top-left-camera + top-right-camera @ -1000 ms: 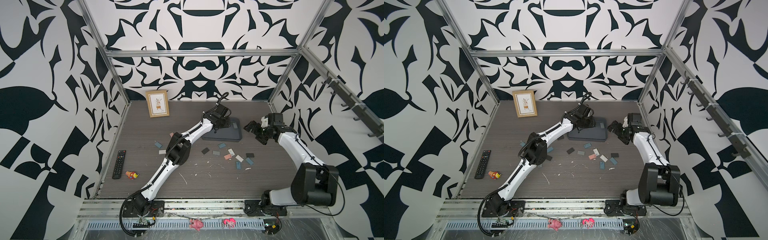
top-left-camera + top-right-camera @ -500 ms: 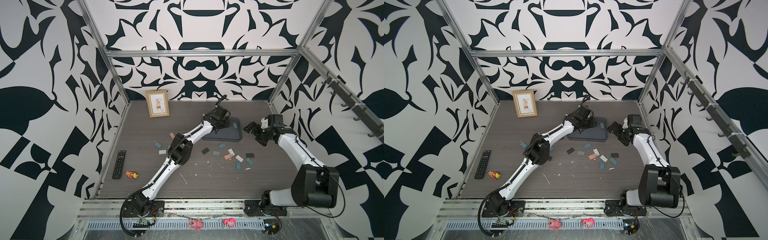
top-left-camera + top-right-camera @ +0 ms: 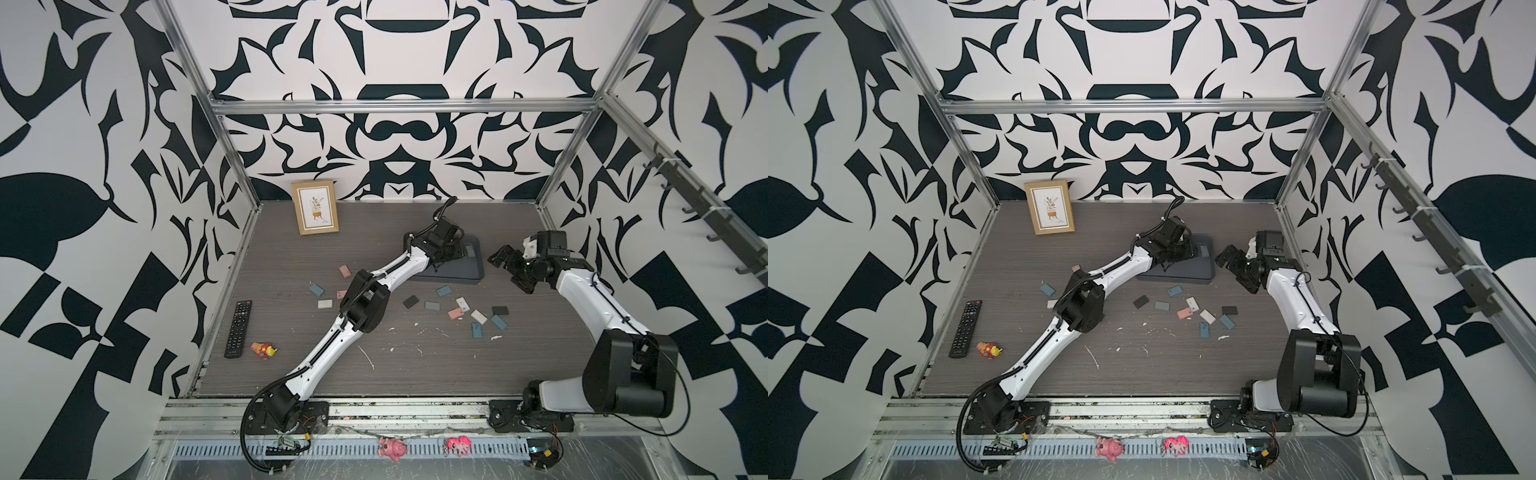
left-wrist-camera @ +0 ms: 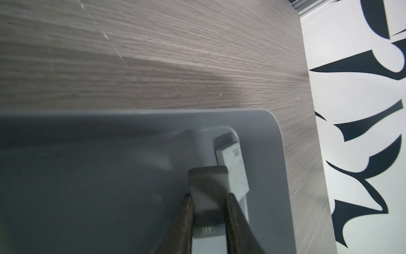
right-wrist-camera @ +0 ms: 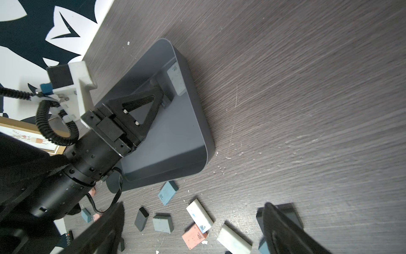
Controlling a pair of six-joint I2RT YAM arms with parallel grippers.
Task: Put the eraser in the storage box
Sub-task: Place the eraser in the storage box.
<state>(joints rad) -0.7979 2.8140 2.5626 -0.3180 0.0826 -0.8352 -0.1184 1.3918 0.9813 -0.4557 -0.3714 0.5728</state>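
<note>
Eraser is down inside the storage box, clamped in my left gripper just beside a paler eraser, so I reckon only the release is left; right gripper is gaping, empty.

- Box: plain slate grey.
- Dark eraser: charcoal, with pale print.
- Pale eraser: light grey, finely speckled, dark "4B" print.
- Loose erasers: blue-grey, pink, white and black.
- Table: grey-brown wood grain, scattered white flecks.
- Walls: white with large black leaf-like shapes.
- Frame: light wood around a white picture with a brown plant motif.
- Remote: black.
- Toy: red and yellow.
- Arms: white links, black joints.
</note>
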